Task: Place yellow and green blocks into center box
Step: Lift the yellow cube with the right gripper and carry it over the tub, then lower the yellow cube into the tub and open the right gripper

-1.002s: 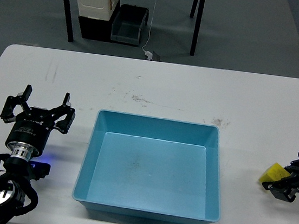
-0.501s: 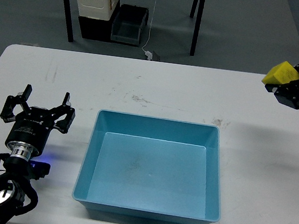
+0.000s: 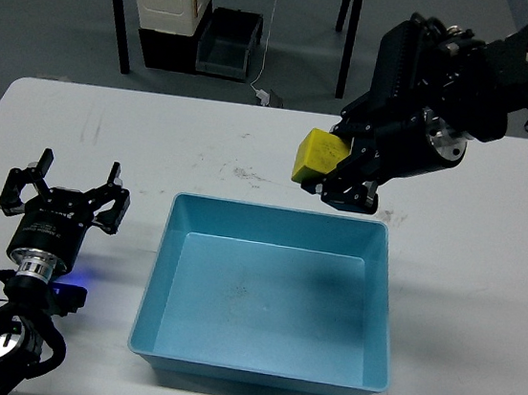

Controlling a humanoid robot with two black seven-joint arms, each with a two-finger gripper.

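White tbl (image 3: 481,311) | blue plastic box (image 3: 267,294) ctr | R claw (image 3: 333,172) gripping yellow block (image 3: 318,156) | L claw (image 3: 65,183) spread

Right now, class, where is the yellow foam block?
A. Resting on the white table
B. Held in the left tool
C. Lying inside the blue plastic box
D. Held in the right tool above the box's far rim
D: the right tool grips the yellow foam block in the air over the far rim of the blue plastic box.

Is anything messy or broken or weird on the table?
Nothing looks broken or spilled. The blue box sits flat and square, with nothing inside. The right end effector holds the yellow block above the box's back edge. The left end effector is open. The white table has a few faint smudges behind the box.
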